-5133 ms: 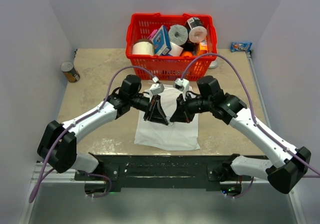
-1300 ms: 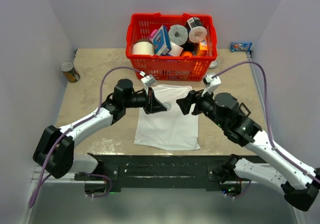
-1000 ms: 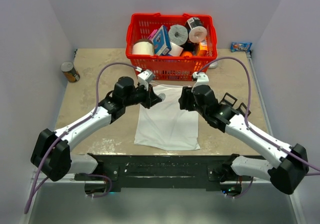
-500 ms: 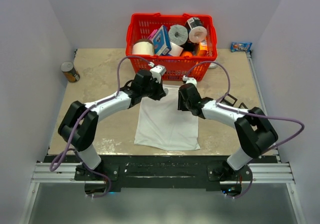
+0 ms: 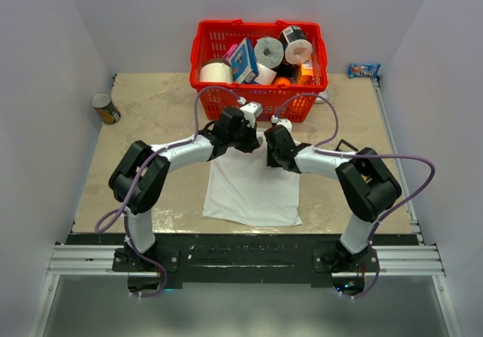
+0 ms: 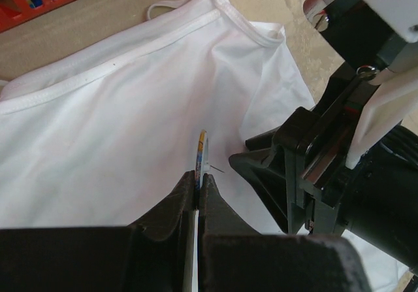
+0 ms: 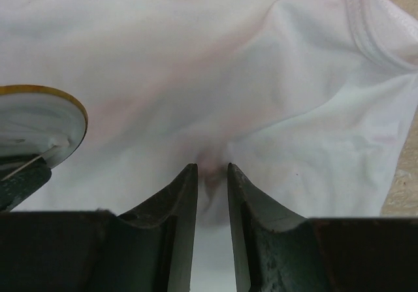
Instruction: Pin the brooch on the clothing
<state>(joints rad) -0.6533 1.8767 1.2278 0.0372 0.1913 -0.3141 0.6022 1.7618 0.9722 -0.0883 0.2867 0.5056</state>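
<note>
The clothing, a white T-shirt [image 5: 253, 194], lies flat on the table with its collar toward the basket. My left gripper [image 5: 252, 142] hovers just over its upper part, shut on the brooch [image 6: 202, 149]. The brooch shows edge-on above the fingertips, a thin pin sticking out to the right. In the right wrist view the brooch [image 7: 40, 123] is a gold-rimmed disc with a white back. My right gripper [image 7: 208, 172] faces the left one and is closing on a puckered fold of shirt [image 7: 228, 57]; its black fingers [image 6: 274, 168] are close beside the brooch.
A red basket [image 5: 226, 96] full of paper rolls and boxes stands just behind the shirt's collar. A can [image 5: 106, 108] sits at the far left of the table. A small snack packet [image 5: 363, 71] lies at the back right corner.
Both arms have swung inward and met over the shirt's collar end. My right gripper's jaws have opened and are now closing on a fold of fabric. The left has stayed shut on the brooch.
</note>
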